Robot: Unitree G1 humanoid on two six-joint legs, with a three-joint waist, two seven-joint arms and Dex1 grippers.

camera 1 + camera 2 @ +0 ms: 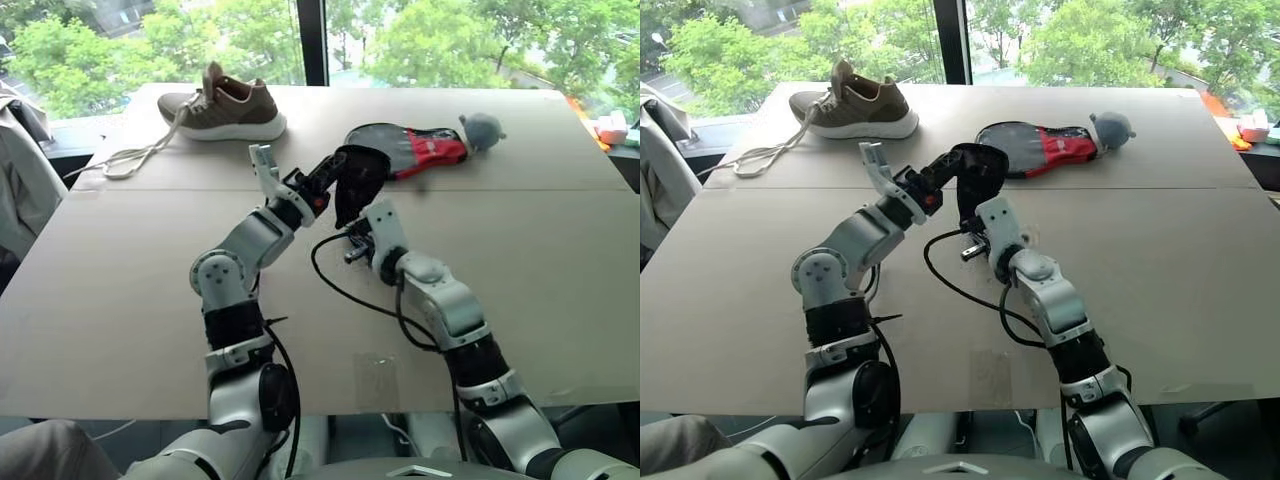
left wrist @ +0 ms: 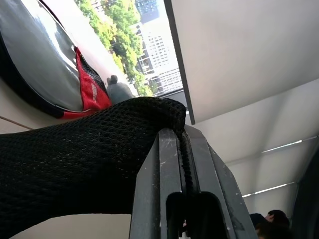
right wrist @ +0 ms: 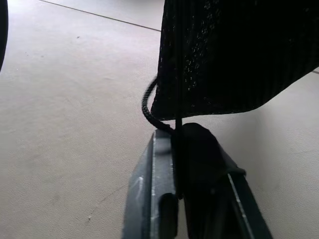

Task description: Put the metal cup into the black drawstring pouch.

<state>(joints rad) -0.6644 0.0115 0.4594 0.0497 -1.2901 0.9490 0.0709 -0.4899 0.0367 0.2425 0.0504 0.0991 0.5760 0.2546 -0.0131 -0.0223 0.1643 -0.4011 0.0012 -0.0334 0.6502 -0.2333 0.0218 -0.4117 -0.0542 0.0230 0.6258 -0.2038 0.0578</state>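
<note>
Black mesh fabric is what I have in both hands: the pouch (image 1: 357,180) hangs above the desk (image 1: 120,300), lifted clear of the surface near the middle, just in front of the seam between the two boards. My left end effector (image 2: 182,149) is pressed together on the pouch's upper rim, and in the left wrist view I can see the fabric's corded edge clamped between its two fingers. My right end effector (image 3: 177,149) sits lower, beneath the pouch, pinching something thin at its bottom edge; in the right wrist view a black cord (image 3: 149,107) loops from the fabric down into the closed fingers, so I read it as pinching the drawstring. I cannot tell from these views where the metal cup is; a small shiny bit shows by my right wrist in the head views, but I cannot say what it is. Just behind the pouch lies a flat black-and-red oval case (image 1: 415,148), with a small grey round object (image 1: 481,128) at its far right end. Well apart, at the far left of the desk, a brown sneaker (image 1: 224,106) rests on its white sole, its laces (image 1: 130,160) trailing toward the desk's edge.
</note>
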